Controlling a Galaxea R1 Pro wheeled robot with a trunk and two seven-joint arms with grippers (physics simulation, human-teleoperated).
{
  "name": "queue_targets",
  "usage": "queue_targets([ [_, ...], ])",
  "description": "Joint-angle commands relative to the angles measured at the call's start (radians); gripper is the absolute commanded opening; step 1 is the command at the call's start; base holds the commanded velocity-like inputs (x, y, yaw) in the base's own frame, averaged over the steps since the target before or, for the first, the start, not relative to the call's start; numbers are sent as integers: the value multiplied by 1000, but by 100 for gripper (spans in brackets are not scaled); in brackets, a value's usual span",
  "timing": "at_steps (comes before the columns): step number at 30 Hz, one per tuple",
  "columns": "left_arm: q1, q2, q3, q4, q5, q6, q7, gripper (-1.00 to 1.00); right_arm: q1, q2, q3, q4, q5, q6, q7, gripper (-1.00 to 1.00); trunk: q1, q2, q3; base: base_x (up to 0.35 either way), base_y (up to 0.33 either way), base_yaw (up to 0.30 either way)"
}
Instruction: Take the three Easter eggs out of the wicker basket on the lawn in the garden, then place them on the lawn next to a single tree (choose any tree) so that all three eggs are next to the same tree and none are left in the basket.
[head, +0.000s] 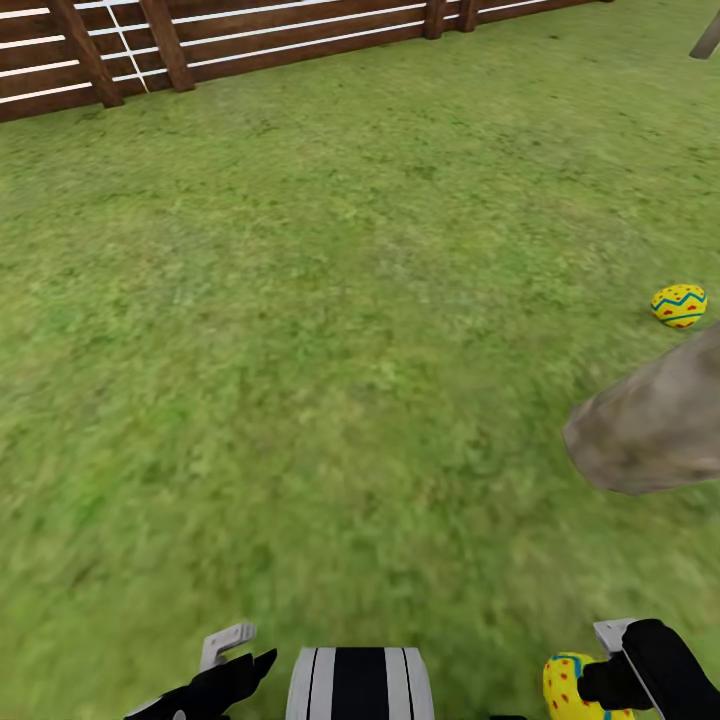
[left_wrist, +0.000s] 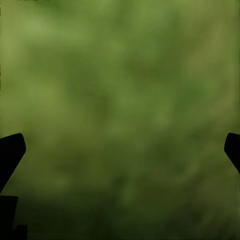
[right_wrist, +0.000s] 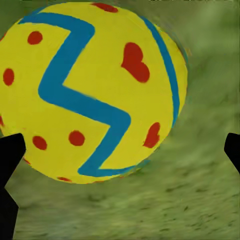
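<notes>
Fingers of the right gripper (right_wrist: 120, 150) stand wide apart in the right wrist view, dark tips at opp. edges of the frame, w/ a yellow Easter egg (right_wrist: 92, 90) looming large just ahead of them, blue zigzag and red dots sharp against blurred grass. Whether either pad touches the shell can't be told from that view. In the head view the same egg (head: 568, 690) sits right against the black right gripper (head: 600, 690) at the bottom edge, off the lawn (head: 300, 350) by the look of it; grip itself not clear enough to call.

Left gripper (left_wrist: 120, 150) is spread open too, fingertips (left_wrist: 11, 150) at either side of its wrist view, nothing but out-of-focus green between them. Head view shows it (head: 215, 675) low near the bottom edge, beside the robot's striped trunk (head: 360, 685).

Second egg (head: 679, 305) lies on the grass near the right edge of the head view, just beyond the base of a mottled grey-brown tree trunk (head: 650, 425) that slants in from the right. Egg and trunk sit close, small gap of grass between. Brown slat fence (head: 200, 45) runs along the far edge of the lawn.
</notes>
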Motion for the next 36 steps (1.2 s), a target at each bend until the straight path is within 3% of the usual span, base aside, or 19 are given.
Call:
queue_targets([
  [1,0,-1,4,-1,7,9,-4,100,0,0,-1,-1,11,2,10,100,0,0,-1,0,0,0],
  [15,0,0,0,-1,2,9,-4,100,0,0,0,0,11,0,10,100,-6,3,46,-5,0,0],
  [36,0,-2,0,22,2,9,-2,100,0,0,-1,1,11,-1,8,100,-15,7,127,-335,0,0],
])
